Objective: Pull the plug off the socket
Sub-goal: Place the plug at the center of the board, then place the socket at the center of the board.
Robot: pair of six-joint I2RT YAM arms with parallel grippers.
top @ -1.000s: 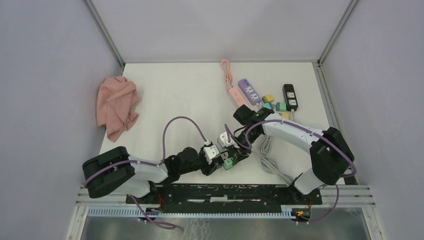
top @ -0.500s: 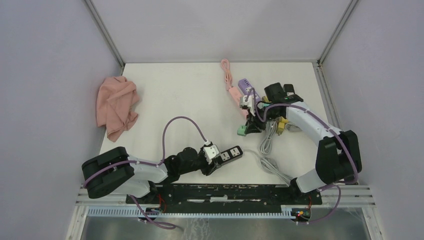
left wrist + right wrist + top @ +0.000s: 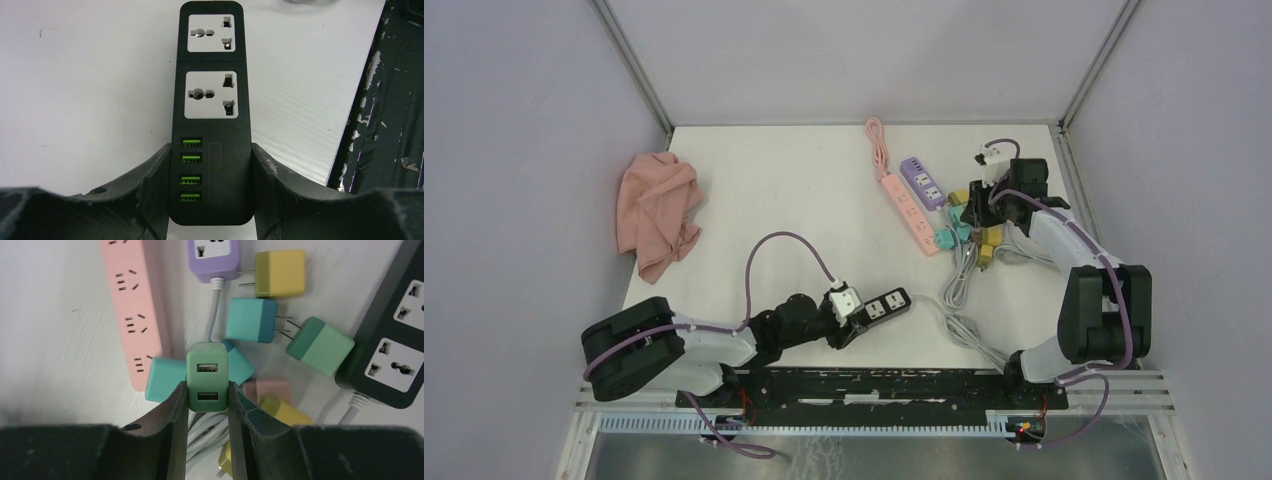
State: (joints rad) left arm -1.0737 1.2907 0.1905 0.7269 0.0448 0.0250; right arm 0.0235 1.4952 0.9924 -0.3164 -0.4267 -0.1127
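Green plug (image 3: 207,371) sits clamped in the right hand (image 3: 206,392); left hand (image 3: 210,159) clamps the black socket strip (image 3: 210,95).

Matt black plastic socket strip (image 3: 210,131), smooth green plastic plug (image 3: 207,382), pink cloth (image 3: 659,212), tabletop (image 3: 75,100) seemingly matt

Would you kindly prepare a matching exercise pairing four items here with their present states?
1. black power strip
2. green plug
3. pink cloth
4. pink power strip

A. clamped in the right gripper
B. crumpled, untouched
C. held by the left gripper, sockets empty
D. lying flat beside the purple strip

Pairs: 1-C, 2-A, 3-B, 4-D.
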